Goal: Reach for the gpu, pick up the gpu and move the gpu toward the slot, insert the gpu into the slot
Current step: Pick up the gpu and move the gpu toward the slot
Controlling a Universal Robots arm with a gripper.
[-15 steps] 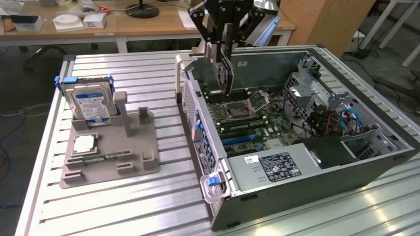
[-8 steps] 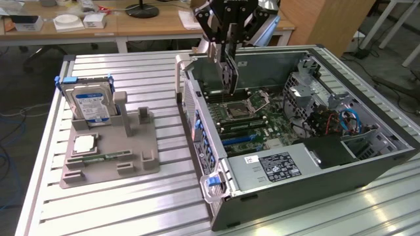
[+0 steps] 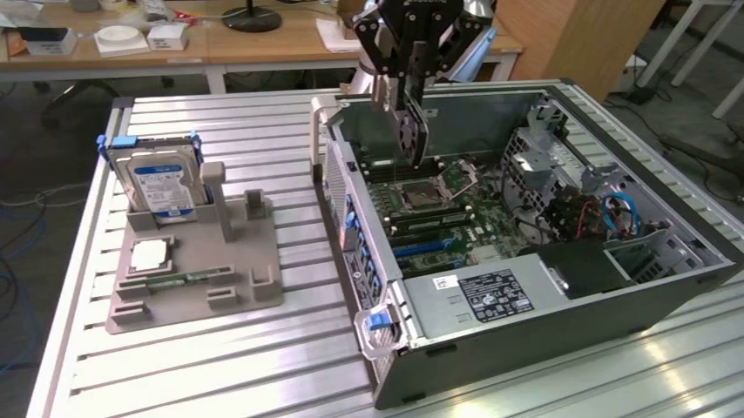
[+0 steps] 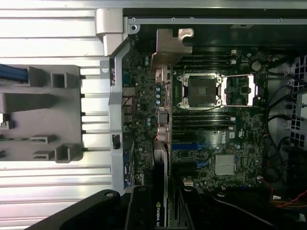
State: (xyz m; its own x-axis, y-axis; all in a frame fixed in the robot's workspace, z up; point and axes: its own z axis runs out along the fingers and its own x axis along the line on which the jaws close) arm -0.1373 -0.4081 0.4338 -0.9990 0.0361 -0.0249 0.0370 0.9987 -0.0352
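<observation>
"What's the setting?"
"A ribbed metal desk (image 3: 233,366) carrying 1 open computer case (image 3: 558,322), with wooden desks (image 3: 233,43) beyond the hand."
"And the hand (image 3: 410,97)?"
"It points straight down over the case, clamped on the gpu (image 3: 415,139), which hangs on edge directly beneath it, above the motherboard (image 3: 465,218)."
"Is it touching the slot?"
"No; the card's lower edge is well above the board."
</observation>
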